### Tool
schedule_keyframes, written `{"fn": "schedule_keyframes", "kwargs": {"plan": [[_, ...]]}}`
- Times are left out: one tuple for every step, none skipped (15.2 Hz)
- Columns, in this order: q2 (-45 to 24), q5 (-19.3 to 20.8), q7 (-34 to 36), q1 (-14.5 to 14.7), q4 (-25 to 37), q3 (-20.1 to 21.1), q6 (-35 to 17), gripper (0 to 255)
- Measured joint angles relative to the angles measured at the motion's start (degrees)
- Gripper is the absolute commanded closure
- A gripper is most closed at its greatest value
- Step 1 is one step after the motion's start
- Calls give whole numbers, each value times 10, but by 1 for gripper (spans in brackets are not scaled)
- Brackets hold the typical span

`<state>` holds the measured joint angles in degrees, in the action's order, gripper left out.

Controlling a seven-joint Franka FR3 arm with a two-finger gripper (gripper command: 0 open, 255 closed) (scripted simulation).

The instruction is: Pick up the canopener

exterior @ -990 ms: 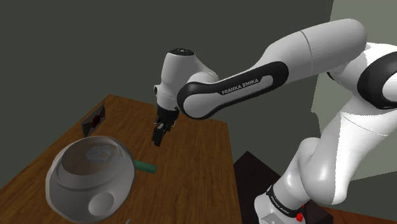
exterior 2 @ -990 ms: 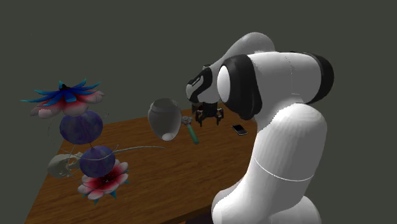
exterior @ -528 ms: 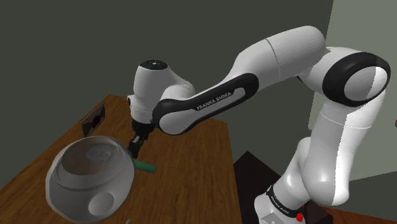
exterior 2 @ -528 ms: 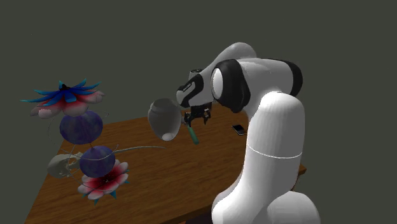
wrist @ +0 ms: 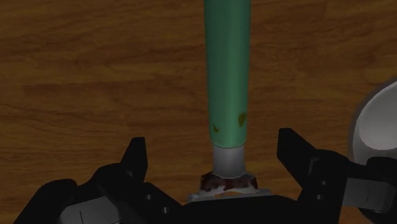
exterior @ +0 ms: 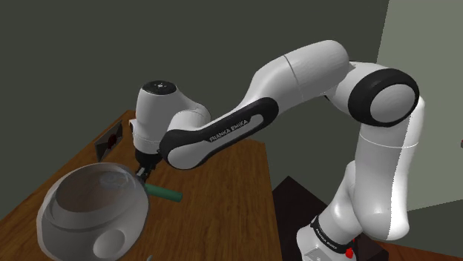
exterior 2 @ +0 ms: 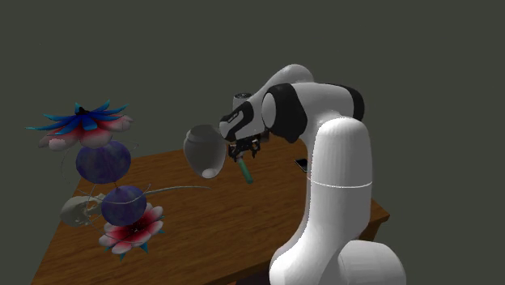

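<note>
The can opener lies flat on the wooden table (exterior: pixel 222 185). It has a long green handle (wrist: pixel 228 76) and a rusty metal head (wrist: pixel 228 183). My black gripper (wrist: pixel 215 156) is low over the head end, open. Its fingers (wrist: pixel 135 159) stand apart on either side of the metal neck and one presses against the grey pot. In the shoulder view the gripper (exterior: pixel 142 170) hangs between the grey round pot (exterior: pixel 93 211) and the green handle (exterior: pixel 165 194). The second exterior view shows the gripper (exterior 2: pixel 244 151) right above the can opener (exterior 2: pixel 246 170).
The grey pot (exterior 2: pixel 202 150) sits right against the gripper, and its rim (wrist: pixel 378 121) shows next to one finger. A small dark phone-like slab (exterior: pixel 111 139) lies further back on the table. A flower ornament (exterior 2: pixel 101 162) stands at the second exterior view's left.
The arm has swung toward the shoulder view's left and come down, bringing the gripper from mid-table to just over the can opener's head. The grey pot has shifted slightly.
</note>
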<state>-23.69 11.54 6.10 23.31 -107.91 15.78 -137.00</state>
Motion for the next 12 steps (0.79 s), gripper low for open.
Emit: {"fn": "schedule_keyframes", "kwargs": {"plan": [[-6, 3, 2, 1, -3, -2, -8, 0], [-16, 7, 6, 4, 1, -5, -15, 0], [-16, 8, 8, 5, 0, -5, -17, 0], [-20, 9, 9, 7, -1, -6, -22, 0], [-23, 10, 9, 7, -1, -7, -25, 255], [-28, 11, 8, 9, -3, -5, -27, 255], [-30, 11, 8, 10, -4, -4, -28, 255], [-30, 11, 7, 10, -5, -4, -29, 255], [-30, 11, 7, 10, -5, -4, -30, 255], [-30, 11, 7, 10, -6, -4, -30, 255], [-29, 11, 7, 9, -7, -4, -32, 255], [-29, 11, 6, 9, -7, -4, -32, 255]]}}
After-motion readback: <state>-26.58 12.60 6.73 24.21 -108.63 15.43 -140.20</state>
